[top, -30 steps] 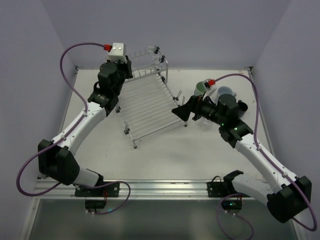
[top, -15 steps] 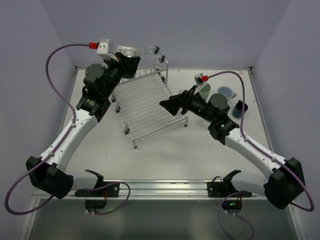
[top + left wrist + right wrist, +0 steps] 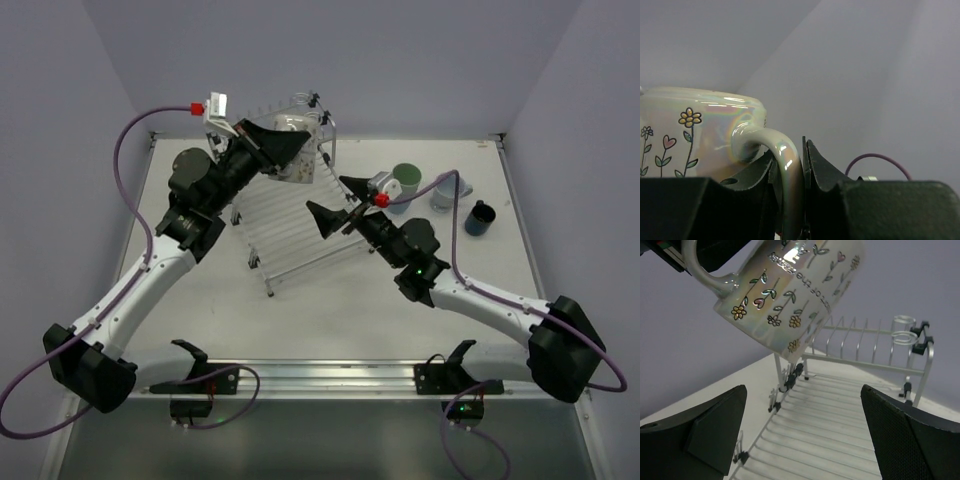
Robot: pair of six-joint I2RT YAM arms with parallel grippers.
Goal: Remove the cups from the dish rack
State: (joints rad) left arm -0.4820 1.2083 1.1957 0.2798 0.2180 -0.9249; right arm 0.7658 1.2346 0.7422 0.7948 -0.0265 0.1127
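Note:
My left gripper (image 3: 291,147) is shut on the handle of a pale grey mug (image 3: 303,168) with flower drawings and holds it in the air over the back of the dish rack (image 3: 295,225). In the left wrist view the fingers (image 3: 822,170) pinch the handle (image 3: 787,165) of the mug (image 3: 695,132). My right gripper (image 3: 335,198) is open and empty over the rack's right side, facing the mug. In the right wrist view the tilted mug (image 3: 790,295) hangs above the rack's rods (image 3: 840,440), beyond the open gripper (image 3: 802,440).
A pale green tumbler (image 3: 405,180), a light blue mug (image 3: 447,190) and a dark blue mug (image 3: 480,217) stand on the table at the right. The rack's back rail and coiled loops (image 3: 907,332) rise behind the rods.
My left arm has lifted the mug and swung it right, over the rack's back. My right arm has moved left from the cups to over the rack.

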